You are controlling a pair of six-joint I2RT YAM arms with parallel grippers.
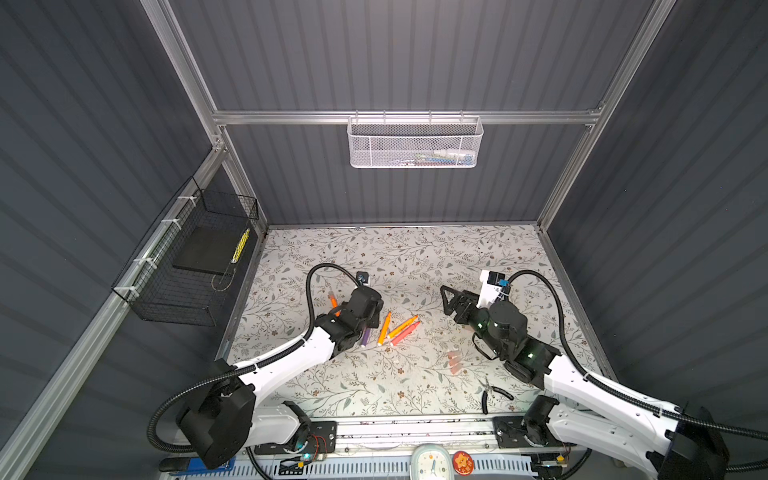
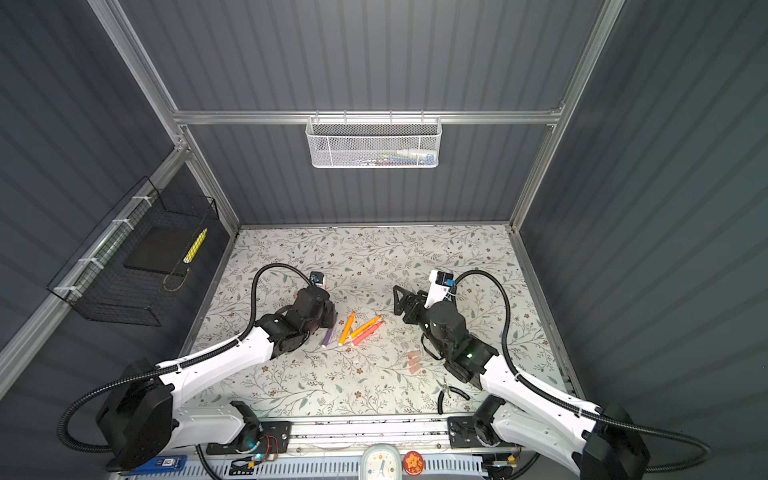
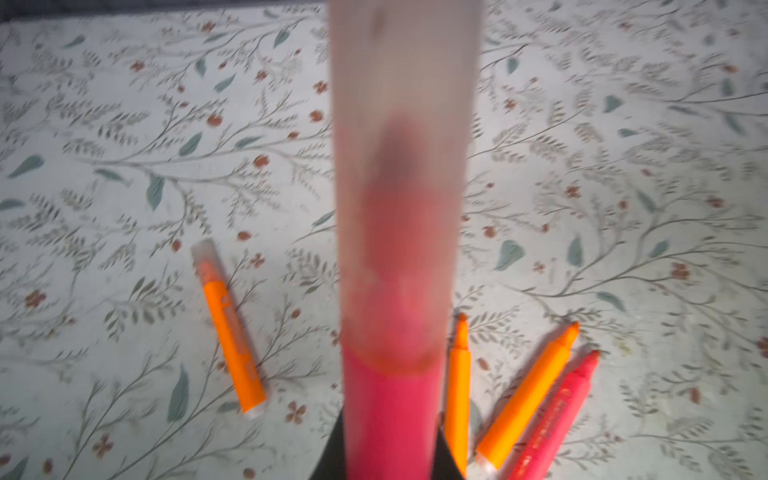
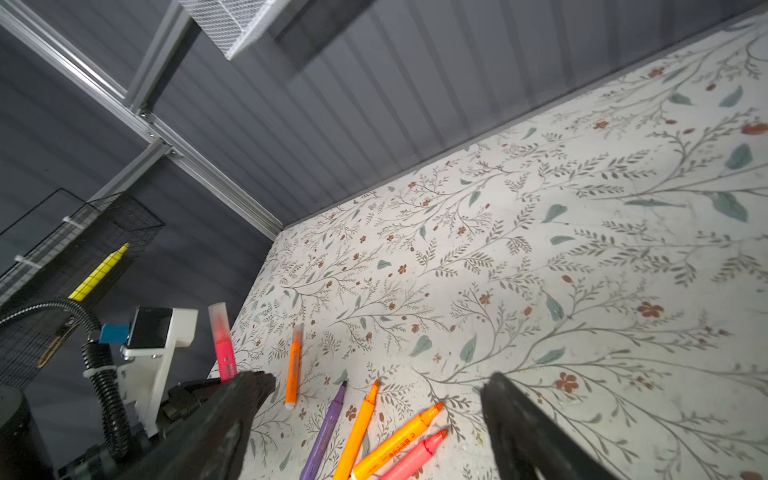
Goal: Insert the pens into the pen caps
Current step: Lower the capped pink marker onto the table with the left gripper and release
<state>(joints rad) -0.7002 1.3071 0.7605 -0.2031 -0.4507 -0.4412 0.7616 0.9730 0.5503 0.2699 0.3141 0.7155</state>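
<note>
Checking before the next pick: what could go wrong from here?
Uncapped orange, pink-red and purple marker pens lie bunched, some touching; grabbing one may drag neighbours.
Short translucent pale-pink caps sit close beside the right arm; a swing could scatter them.
Capped pink-red pen in the shut left claw could roll once released.

No legible text, faint print along slim orange marker pen [image 4: 397,444] and slim pink-red marker pen [image 3: 555,415] too blurred to read, pale rounded clock face [image 1: 430,462] numerals too small.
</note>
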